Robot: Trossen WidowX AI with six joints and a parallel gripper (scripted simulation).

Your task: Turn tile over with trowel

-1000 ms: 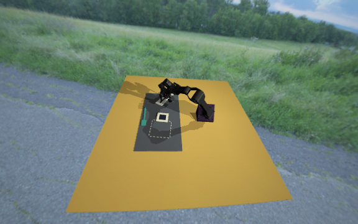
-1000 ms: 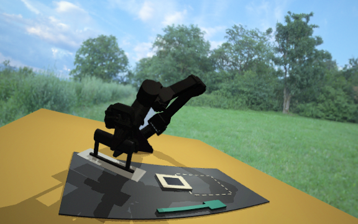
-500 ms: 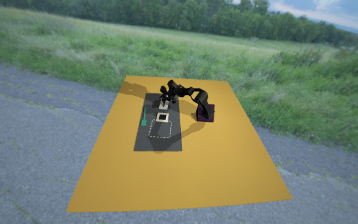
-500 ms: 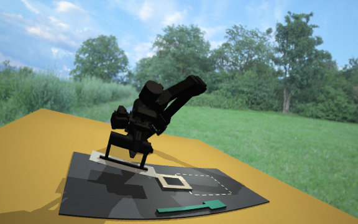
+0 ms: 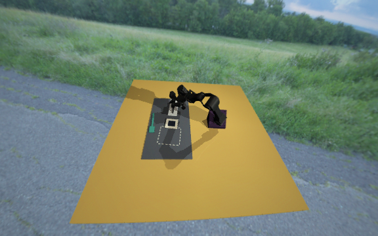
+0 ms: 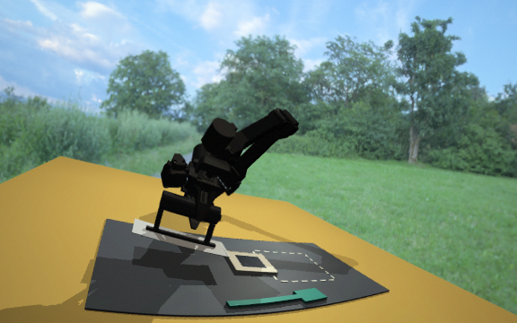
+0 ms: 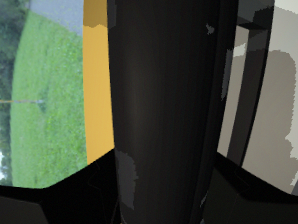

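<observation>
My gripper (image 5: 175,104) (image 6: 196,214) (image 7: 162,144) is shut on the black handle of the trowel (image 5: 172,113) (image 6: 139,227) (image 7: 275,100). The trowel's pale flat blade slants over the mat, its lower edge close behind the tile; whether they touch is unclear. The cream tile (image 5: 171,127) (image 6: 266,263) lies flat, with its dark square mark facing up. It sits at the near-arm-side edge of the dashed outline (image 5: 168,144) (image 6: 334,279), mostly outside it. The handle hides much of the wrist view.
The dark mat (image 5: 186,152) (image 6: 119,296) lies on the orange table (image 5: 228,183). A teal flat-bladed tool (image 5: 151,129) (image 6: 311,294) lies along one long side of the mat, beside the tile and outline. The arm's purple base (image 5: 212,124) stands on the opposite side.
</observation>
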